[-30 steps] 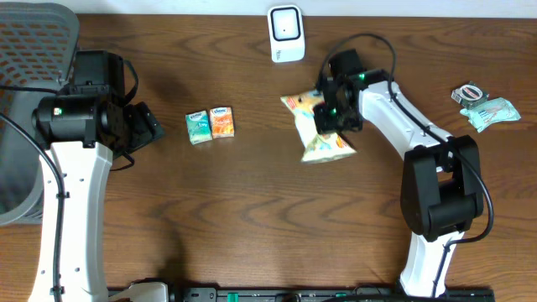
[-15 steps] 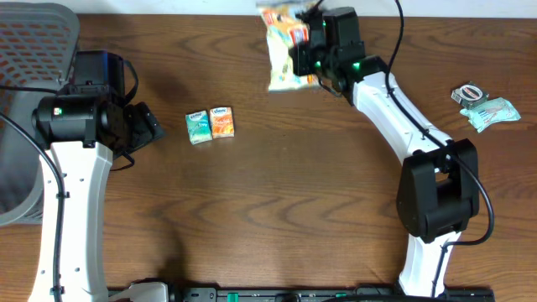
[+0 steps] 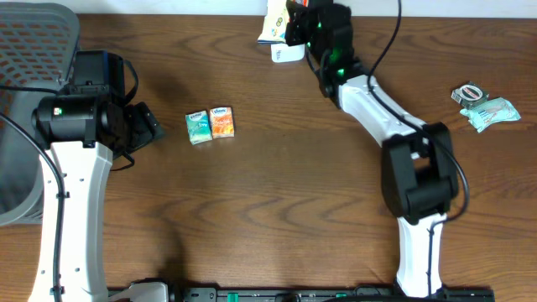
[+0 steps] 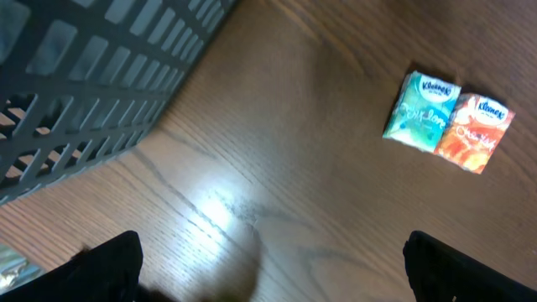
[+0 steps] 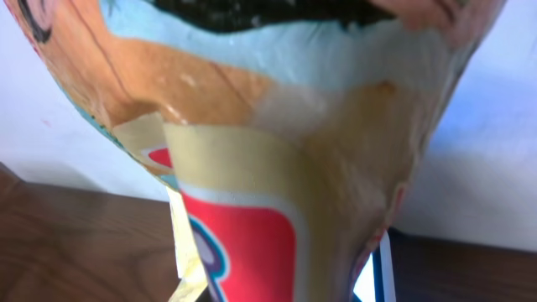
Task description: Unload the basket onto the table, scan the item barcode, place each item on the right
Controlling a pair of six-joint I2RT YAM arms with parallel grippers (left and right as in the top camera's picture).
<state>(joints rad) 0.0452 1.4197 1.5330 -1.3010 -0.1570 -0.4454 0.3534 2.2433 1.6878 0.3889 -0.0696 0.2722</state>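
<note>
At the far table edge [image 3: 168,20], right fingers [image 3: 297,20] pinch snack bag [image 3: 273,18].

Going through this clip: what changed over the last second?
The right gripper, shut on the bag throughout, carried it from nearer the table's middle to the far edge, over the scanner. Nothing was let go. The open left gripper, the two tissue packs and the wrappers at the right stayed put.
</note>
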